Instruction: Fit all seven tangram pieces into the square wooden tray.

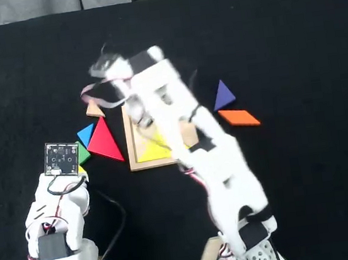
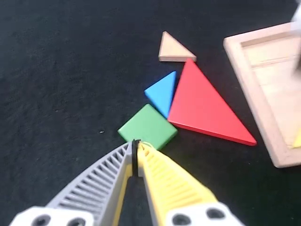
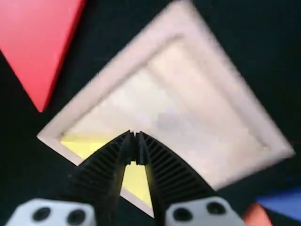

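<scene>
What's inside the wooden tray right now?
A yellow piece lies in one corner of the tray; the floor beside it looks bare. The right arm covers part of it from above.

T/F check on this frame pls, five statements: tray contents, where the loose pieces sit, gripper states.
1. The yellow piece lies inside the wooden tray. True.
2. The red triangle is seated in the tray. False: it lies outside the tray, beside its rim.
3. The left gripper is shut and empty. True.
4. The right gripper holds the blue triangle. False: it is shut on nothing, above the tray. The blue triangle lies next to the red one.
5. The orange piece and purple triangle lie on the same side of the tray as the green square. False: they lie on the opposite side.
</scene>
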`<state>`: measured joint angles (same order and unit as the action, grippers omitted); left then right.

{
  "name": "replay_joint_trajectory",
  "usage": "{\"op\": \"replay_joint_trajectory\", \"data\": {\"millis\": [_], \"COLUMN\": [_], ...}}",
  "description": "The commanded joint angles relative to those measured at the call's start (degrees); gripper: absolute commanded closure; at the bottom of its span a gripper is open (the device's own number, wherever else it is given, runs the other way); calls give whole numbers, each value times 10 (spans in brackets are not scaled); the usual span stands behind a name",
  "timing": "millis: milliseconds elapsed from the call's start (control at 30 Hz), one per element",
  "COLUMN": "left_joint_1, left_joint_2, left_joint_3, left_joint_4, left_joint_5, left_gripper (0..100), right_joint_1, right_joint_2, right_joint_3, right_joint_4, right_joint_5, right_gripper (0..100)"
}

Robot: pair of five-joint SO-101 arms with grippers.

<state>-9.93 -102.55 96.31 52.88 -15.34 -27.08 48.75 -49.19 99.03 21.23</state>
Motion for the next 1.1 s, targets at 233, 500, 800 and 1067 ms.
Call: {"op": "replay_joint_trajectory", "data": {"millis": [233, 500, 800, 1067], "left_joint_1": [-12, -14, 13, 62], "left_joint_2": [-5, -5, -1, 40], "left_joint_3": [0, -4, -73, -207], "left_joint_4": [-9, 50, 51, 56], "left_joint_5": [100, 94, 23, 18], "left_gripper": [938, 739, 827, 826], "right_joint_1": [100, 222, 240, 241], "right_joint_2": [-439, -595, -696, -712], "right_joint_3": [204, 545, 880, 1041], "right_joint_4": [16, -153, -412, -594], "right_joint_5": [-3, -2, -34, -109], "right_gripper": [988, 987, 987, 987]}}
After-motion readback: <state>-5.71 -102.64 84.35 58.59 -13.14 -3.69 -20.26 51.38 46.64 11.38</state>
